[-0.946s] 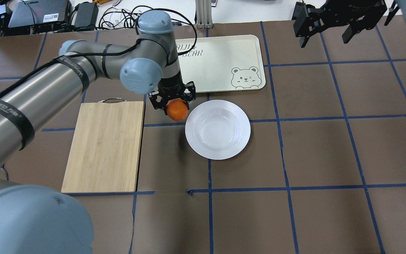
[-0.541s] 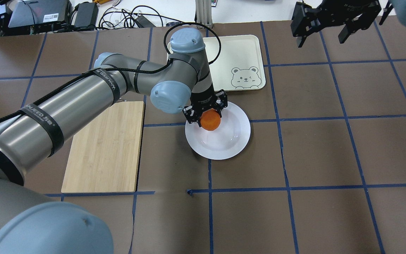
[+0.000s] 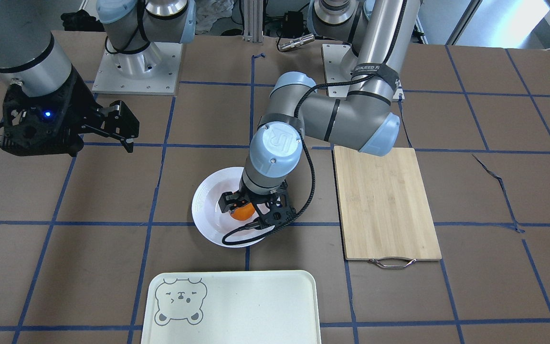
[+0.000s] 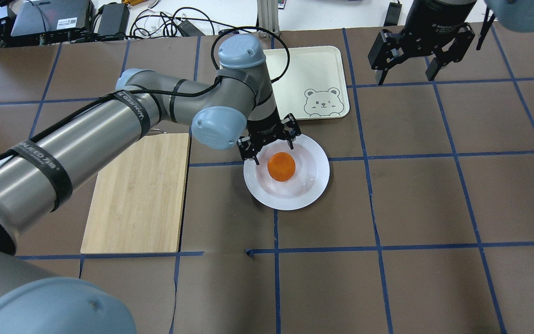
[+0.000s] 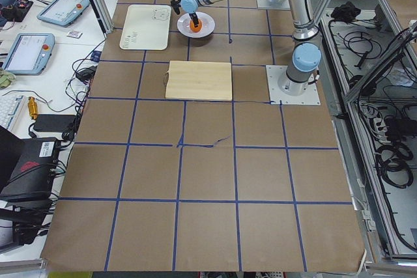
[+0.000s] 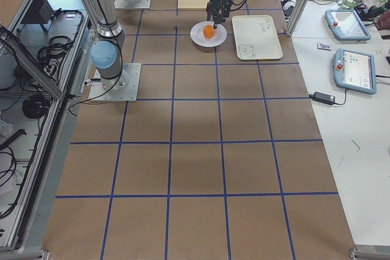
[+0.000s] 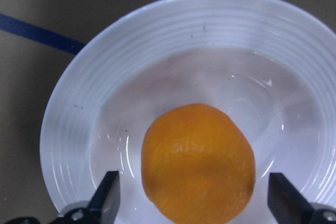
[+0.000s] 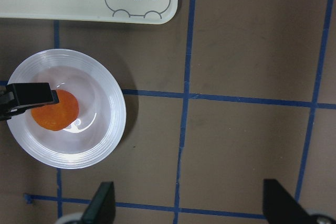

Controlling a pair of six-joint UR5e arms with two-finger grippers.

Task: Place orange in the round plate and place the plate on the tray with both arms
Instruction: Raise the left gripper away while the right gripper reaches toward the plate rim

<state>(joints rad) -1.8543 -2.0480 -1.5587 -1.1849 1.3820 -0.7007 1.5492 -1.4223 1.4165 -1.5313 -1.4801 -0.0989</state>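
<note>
Entry: the orange [image 4: 281,166] sits in the well of the round plate [image 4: 311,190], free of any grip. The left gripper [image 4: 271,147] hangs over the orange with its fingers [image 7: 107,198] spread wide. In the left wrist view they flank the fruit on either side, with clear gaps and no contact. The right gripper [image 4: 404,74] is also spread, its fingers [image 8: 102,203] apart with nothing between them. It hovers well away from the plate, off to the plate's right and toward the far side of the table. The tray [image 4: 313,65] lies just beyond the plate, away from the robot, its near long edge close to the plate's far rim but not touching it. Judgement: placing the fruit looks finished, and the two-arm plate carry is next. A round plate has no preferred axis, so what matters is which arm takes which rim. The left rim is nearly under your left arm, while the right rim faces your right arm, which has the longer approach. You will probably need to bring the right arm in before lifting.
</note>
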